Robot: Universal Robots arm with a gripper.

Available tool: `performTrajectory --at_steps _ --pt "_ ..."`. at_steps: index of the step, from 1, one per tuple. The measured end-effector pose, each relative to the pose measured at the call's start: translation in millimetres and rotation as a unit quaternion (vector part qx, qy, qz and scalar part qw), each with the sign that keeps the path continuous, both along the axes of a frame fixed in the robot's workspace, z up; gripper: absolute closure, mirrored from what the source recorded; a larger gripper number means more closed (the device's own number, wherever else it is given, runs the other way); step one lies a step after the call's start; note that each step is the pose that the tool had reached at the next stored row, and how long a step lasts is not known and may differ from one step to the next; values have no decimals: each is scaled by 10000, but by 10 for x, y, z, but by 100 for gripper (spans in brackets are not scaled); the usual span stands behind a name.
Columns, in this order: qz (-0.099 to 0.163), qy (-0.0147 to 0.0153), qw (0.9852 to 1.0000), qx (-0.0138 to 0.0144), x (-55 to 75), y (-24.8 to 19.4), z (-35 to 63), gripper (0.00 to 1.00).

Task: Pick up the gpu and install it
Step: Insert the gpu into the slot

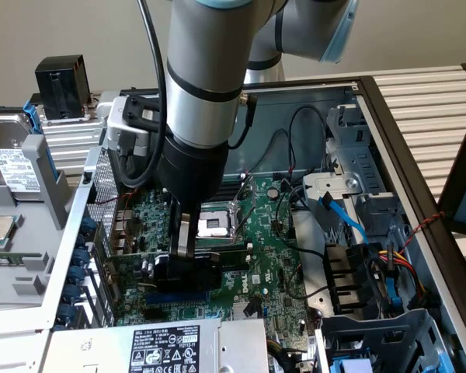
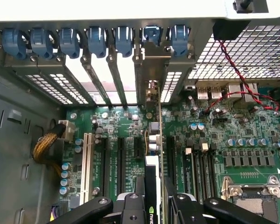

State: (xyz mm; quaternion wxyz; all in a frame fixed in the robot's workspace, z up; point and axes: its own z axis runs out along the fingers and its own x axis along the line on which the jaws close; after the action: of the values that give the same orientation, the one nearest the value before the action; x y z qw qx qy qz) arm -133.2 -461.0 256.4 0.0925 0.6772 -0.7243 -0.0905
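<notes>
The gripper [image 2: 154,211] is clamped on the gpu [image 2: 152,179], one finger against each flat face; the card stands on edge over the motherboard [image 2: 116,128] among the expansion slots, its long axis running from the jaws toward the rear case wall, bracket end pointing at the row of blue retention clips [image 2: 97,42]. A white slot [image 2: 88,163] lies to one side, the CPU socket [image 2: 259,198] to the other; a red-and-black twisted wire [image 2: 233,70] crosses the grille nearby.
</notes>
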Motion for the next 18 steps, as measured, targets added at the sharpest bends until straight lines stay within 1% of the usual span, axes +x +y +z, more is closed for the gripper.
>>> performTrajectory --at_steps 18 --pt "-26 0 10000 0 -4 -1 -18 74"
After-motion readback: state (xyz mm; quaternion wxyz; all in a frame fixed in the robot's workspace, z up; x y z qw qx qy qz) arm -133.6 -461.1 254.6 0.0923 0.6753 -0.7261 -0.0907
